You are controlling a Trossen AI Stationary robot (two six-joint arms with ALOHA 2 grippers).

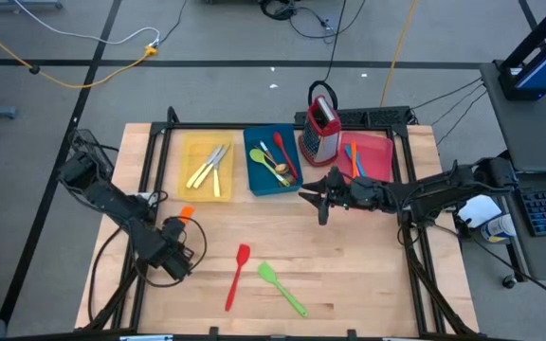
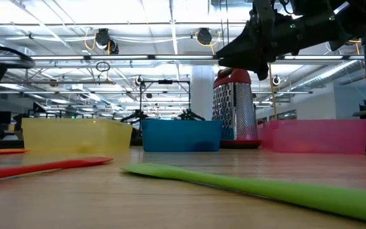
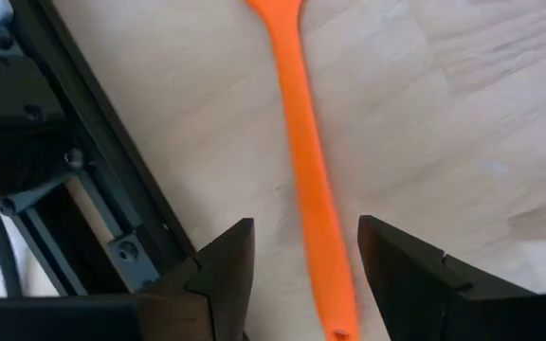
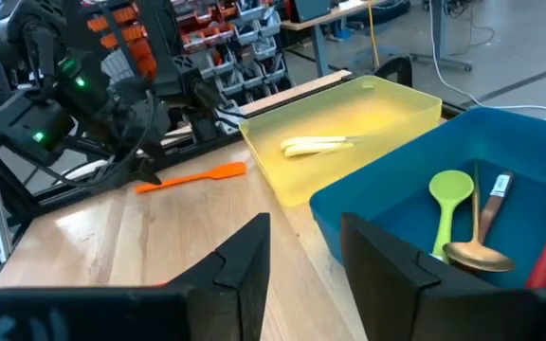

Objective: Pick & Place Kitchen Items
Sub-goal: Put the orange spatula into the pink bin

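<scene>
The wooden worktop (image 1: 349,275) carried three trays along its far side: a yellow tray (image 1: 207,166) with cream-handled cutlery (image 1: 209,165), a blue tray (image 1: 271,159) with a green spoon (image 4: 450,192), a gold spoon (image 4: 477,248) and a red utensil, and a pink tray (image 1: 373,156) beside a metal grater (image 1: 321,133). The right gripper (image 1: 322,197) hung above the worktop just in front of the blue tray, jaws apart and holding nothing. The left gripper (image 1: 176,248) sat low near the worktop's left edge, jaws spread wide on either side of the orange spatula (image 3: 309,180), which lay flat and ungripped by the frame rail. A red spatula (image 1: 237,275) and a green spatula (image 1: 282,287) lay loose near the front edge. The step in hand looked like grasping the orange spatula; doing it well would mean centring the slim handle between the jaws, lowering until the tips nearly met the wood, then closing squarely so the handle did not twist or slip out sideways.
</scene>
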